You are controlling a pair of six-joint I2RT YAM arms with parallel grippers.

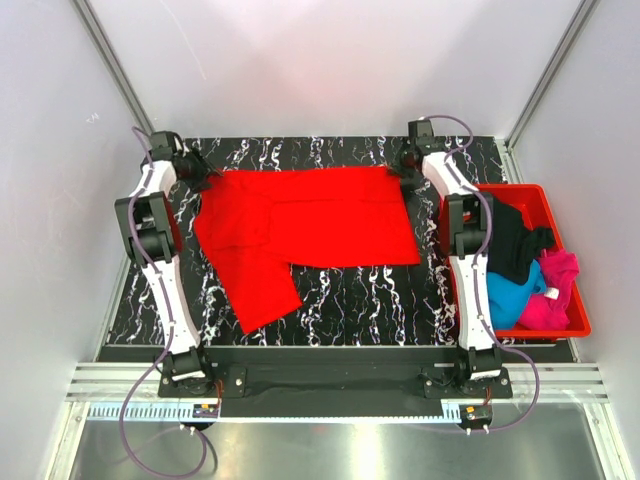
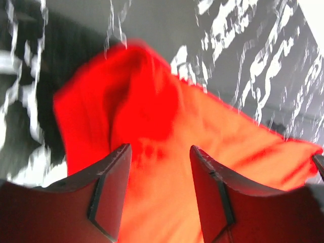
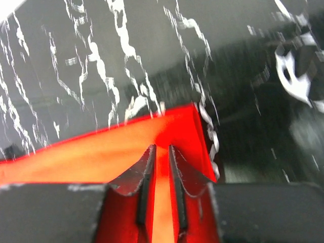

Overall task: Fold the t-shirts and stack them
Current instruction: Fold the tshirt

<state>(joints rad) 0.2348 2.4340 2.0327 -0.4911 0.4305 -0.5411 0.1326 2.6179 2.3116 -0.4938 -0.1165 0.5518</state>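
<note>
The red t-shirt [image 1: 310, 215] is lying spread across the middle of the black marbled table [image 1: 380, 290], its long edge running along the far side and one flap trailing toward the near left. It is sitting flat like that, I'd judge, so the two arms can work its far corners for a fold.

At the far right corner the right gripper [image 3: 161, 148] is squeezing nearly closed with a strip of red cloth between its fingers. The wrist view is blurry, but it looks like a real pinch on that corner.

Over on the far left corner, the left gripper [image 2: 160, 149] is hanging with its fingers spread wide, the red fabric bunching just beneath and between them, not clamped.

Off to the right, the red bin [image 1: 545, 192] is holding the waiting pile: a black tee [image 1: 515, 245], a blue one [image 1: 505, 295] and a magenta one [image 1: 555, 290], well apart from the fold.
</note>
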